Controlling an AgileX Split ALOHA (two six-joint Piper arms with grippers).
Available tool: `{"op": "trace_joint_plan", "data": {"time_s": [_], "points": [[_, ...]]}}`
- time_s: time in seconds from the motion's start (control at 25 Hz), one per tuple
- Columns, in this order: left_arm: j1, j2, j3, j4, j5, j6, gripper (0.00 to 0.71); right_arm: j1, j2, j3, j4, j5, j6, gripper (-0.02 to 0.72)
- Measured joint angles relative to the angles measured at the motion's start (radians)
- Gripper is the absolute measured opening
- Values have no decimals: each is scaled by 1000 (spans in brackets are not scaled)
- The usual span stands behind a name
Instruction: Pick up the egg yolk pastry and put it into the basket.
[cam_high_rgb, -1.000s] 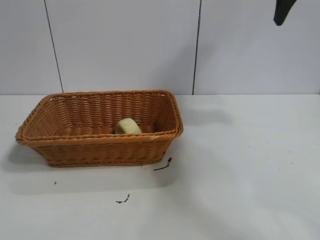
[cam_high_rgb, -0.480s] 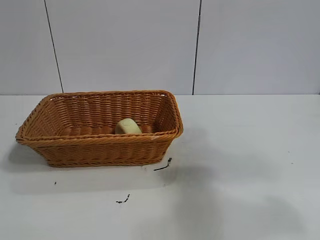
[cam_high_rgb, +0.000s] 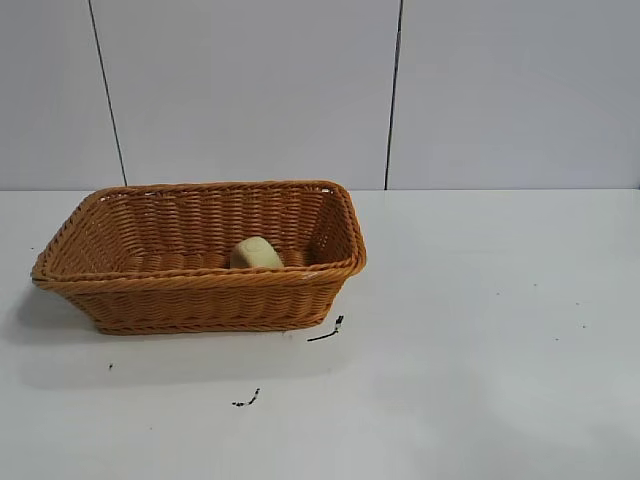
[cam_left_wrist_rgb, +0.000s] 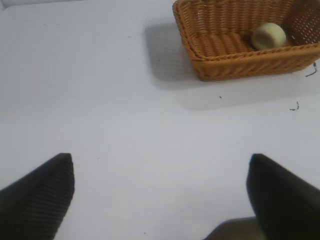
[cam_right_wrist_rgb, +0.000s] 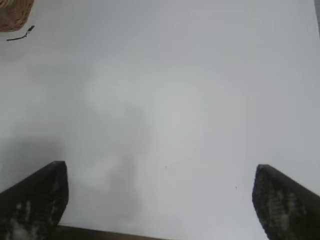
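Resting inside the basket (cam_high_rgb: 200, 285), the egg yolk pastry (cam_high_rgb: 256, 253) sits on the woven floor close to the long wall nearest the exterior camera, toward the basket's right-hand half as that camera sees it. The basket is a rectangular orange-brown wicker one with flaring sides and a braided rim, standing on a white table (cam_high_rgb: 480, 350) in front of a pale panelled wall (cam_high_rgb: 250, 90). Neither arm appears in the exterior view. The left gripper (cam_left_wrist_rgb: 160, 200) hangs above bare table with its two dark fingers (cam_left_wrist_rgb: 40, 197) spread wide and nothing between them; the basket and pastry lie well ahead of it and off to one side, well apart from the fingertips. The right gripper (cam_right_wrist_rgb: 160, 200) also hangs over bare table with its fingers (cam_right_wrist_rgb: 35, 200) spread wide and empty; only a corner of the basket (cam_right_wrist_rgb: 15, 15) shows far ahead of it, with a small dark scuff mark (cam_right_wrist_rgb: 20, 35) on the table just beside that corner. A second small dark mark (cam_high_rgb: 247, 399) lies on the table in front of the basket.
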Motion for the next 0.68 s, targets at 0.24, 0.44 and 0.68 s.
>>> {"op": "trace_joint_plan", "data": {"time_s": [0.24, 0.44, 0.68], "points": [[0, 0, 0, 0, 0, 0, 696, 0, -190, 0, 0, -14, 0, 693], [0, 0, 0, 0, 0, 0, 696, 3, -237, 2, 0, -14, 0, 693], [0, 0, 0, 0, 0, 0, 696, 4, -237, 2, 0, -14, 0, 693]]}}
